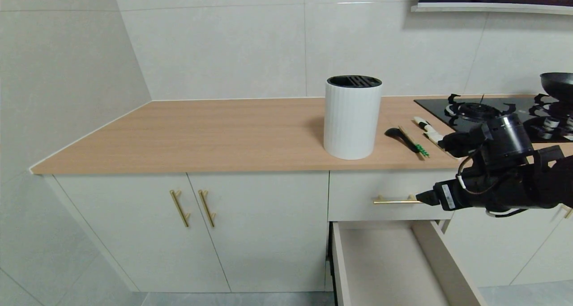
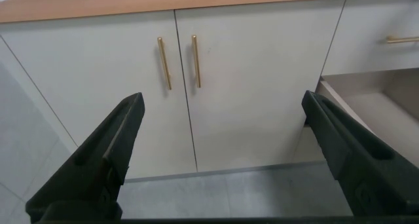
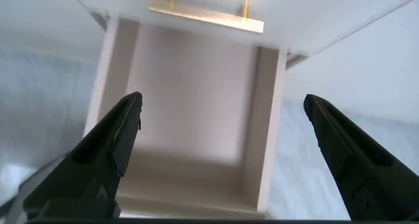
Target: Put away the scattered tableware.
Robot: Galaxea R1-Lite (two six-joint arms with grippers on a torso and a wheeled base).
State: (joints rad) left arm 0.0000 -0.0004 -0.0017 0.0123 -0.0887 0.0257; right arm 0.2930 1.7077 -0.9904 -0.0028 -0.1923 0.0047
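We see the drawer open, tableware not yet stored; left gripper and right gripper gape wide, empty.

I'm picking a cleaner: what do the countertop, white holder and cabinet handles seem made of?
Countertop: wood-look, matte, visible grain; perhaps laminate. White holder: ribbed, matte, likely plastic or ceramic. Cabinet handles: gold-toned metal, by their sheen.
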